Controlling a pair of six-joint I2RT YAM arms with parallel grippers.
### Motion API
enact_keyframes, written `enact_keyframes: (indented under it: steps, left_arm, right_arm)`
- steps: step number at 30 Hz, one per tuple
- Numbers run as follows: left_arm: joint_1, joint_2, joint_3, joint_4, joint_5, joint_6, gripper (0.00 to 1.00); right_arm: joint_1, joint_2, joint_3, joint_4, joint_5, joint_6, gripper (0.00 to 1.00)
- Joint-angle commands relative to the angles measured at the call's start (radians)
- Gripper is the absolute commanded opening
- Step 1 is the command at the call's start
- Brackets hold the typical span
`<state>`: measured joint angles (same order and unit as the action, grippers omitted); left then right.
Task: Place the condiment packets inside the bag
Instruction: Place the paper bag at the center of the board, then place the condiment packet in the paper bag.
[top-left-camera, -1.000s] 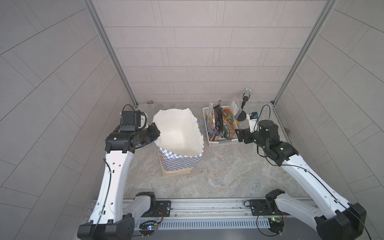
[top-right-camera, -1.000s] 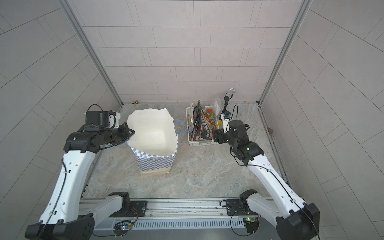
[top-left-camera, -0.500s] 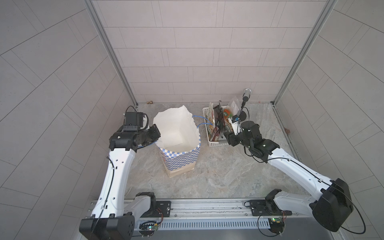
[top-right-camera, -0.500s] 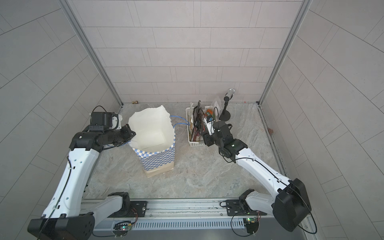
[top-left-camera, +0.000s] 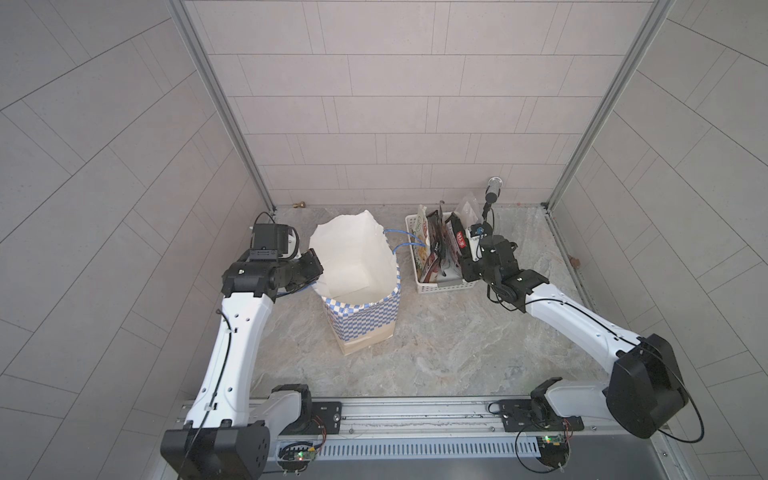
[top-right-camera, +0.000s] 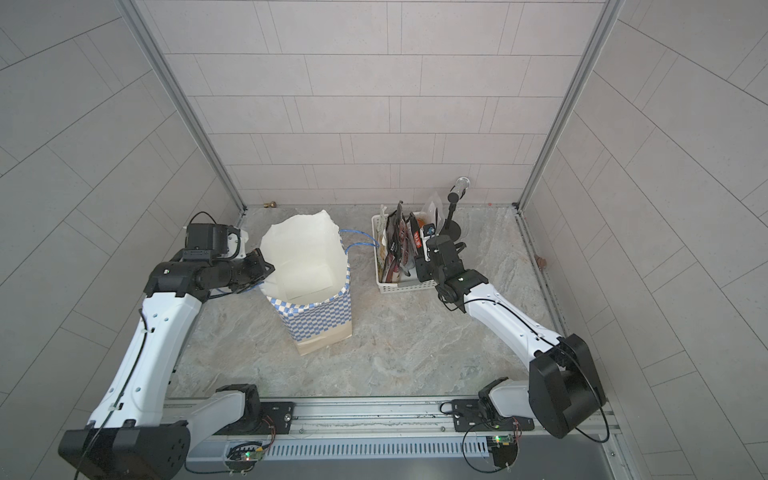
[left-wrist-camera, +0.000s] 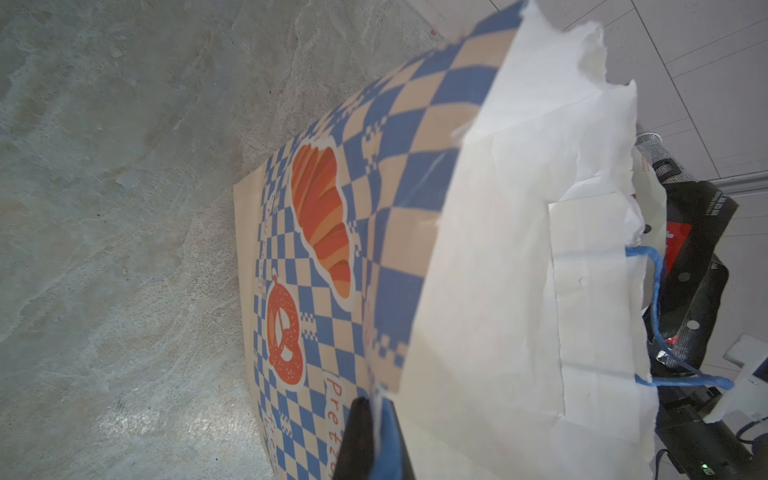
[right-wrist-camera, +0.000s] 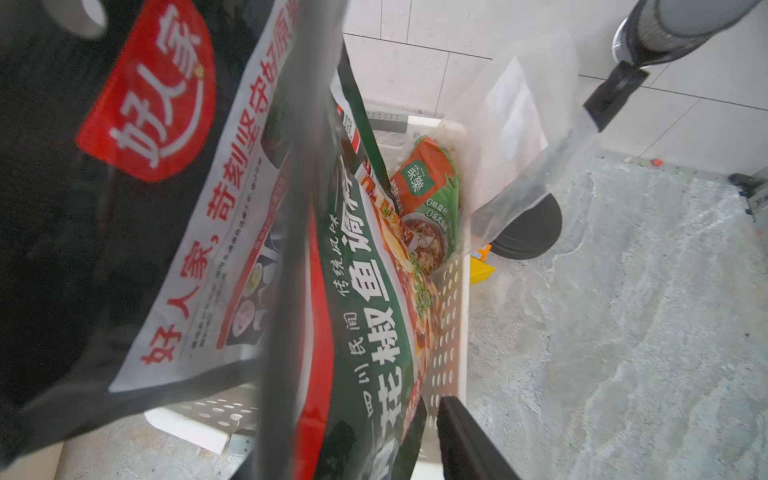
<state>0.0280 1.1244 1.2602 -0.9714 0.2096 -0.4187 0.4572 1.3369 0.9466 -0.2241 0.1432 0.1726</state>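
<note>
The blue-and-white checked bag (top-left-camera: 368, 318) (top-right-camera: 320, 316) stands open at the middle, white inside. My left gripper (top-left-camera: 319, 272) (top-right-camera: 269, 269) (left-wrist-camera: 376, 415) is shut on the bag's (left-wrist-camera: 316, 232) left rim, beside a blue cord. The condiment packets (top-left-camera: 436, 245) (top-right-camera: 397, 249) stand upright in a white basket (top-left-camera: 440, 287) (top-right-camera: 400, 287). My right gripper (top-left-camera: 462, 266) (top-right-camera: 416, 266) (right-wrist-camera: 365, 415) reaches into the basket (right-wrist-camera: 451, 311) and straddles a green packet (right-wrist-camera: 365, 291). One finger (right-wrist-camera: 457, 436) shows with a gap to the packet; the other is hidden. A black packet (right-wrist-camera: 124, 166) with a red label leans beside it.
A small orange-and-green packet (right-wrist-camera: 428, 187) and a clear pouch (right-wrist-camera: 511, 124) sit deeper in the basket. A black stand (top-left-camera: 492, 195) (right-wrist-camera: 528, 232) rises just behind it, with a yellow block (right-wrist-camera: 482, 270) at its foot. Tiled walls close three sides.
My right arm has swung in over the basket and its jaws have narrowed round the upright packets. The left gripper has kept its hold on the bag's rim, shifting slightly.
</note>
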Motion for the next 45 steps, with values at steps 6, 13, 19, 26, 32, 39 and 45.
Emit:
enact_keyframes:
  steps: [6, 13, 19, 26, 32, 39, 45]
  left_arm:
    - [0.004, 0.004, 0.005, -0.004, 0.007, 0.023, 0.0]
    - [0.003, 0.014, 0.019, -0.013, -0.024, 0.023, 0.0]
    - [0.003, 0.03, 0.014, -0.007, -0.009, 0.023, 0.0]
    - [0.001, 0.043, 0.015, -0.006, 0.041, 0.034, 0.0]
    - [-0.001, 0.044, 0.012, -0.004, 0.052, 0.042, 0.0]
    - [-0.003, 0.04, 0.016, -0.001, 0.056, 0.039, 0.0]
    - [-0.003, 0.046, 0.011, -0.001, 0.041, 0.046, 0.0]
  right_arm:
    - [-0.03, -0.031, 0.036, 0.032, 0.008, 0.01, 0.0]
    - [-0.029, -0.224, 0.077, -0.017, 0.05, -0.039, 0.0]
    - [-0.025, -0.314, 0.243, -0.103, -0.016, -0.115, 0.0]
    - [0.01, -0.311, 0.478, -0.094, -0.193, -0.16, 0.0]
    - [0.136, -0.192, 0.682, -0.075, -0.369, -0.166, 0.0]
    - [0.283, -0.043, 0.766, -0.034, -0.49, -0.082, 0.0]
    - [0.332, -0.003, 0.686, -0.053, -0.493, -0.037, 0.0]
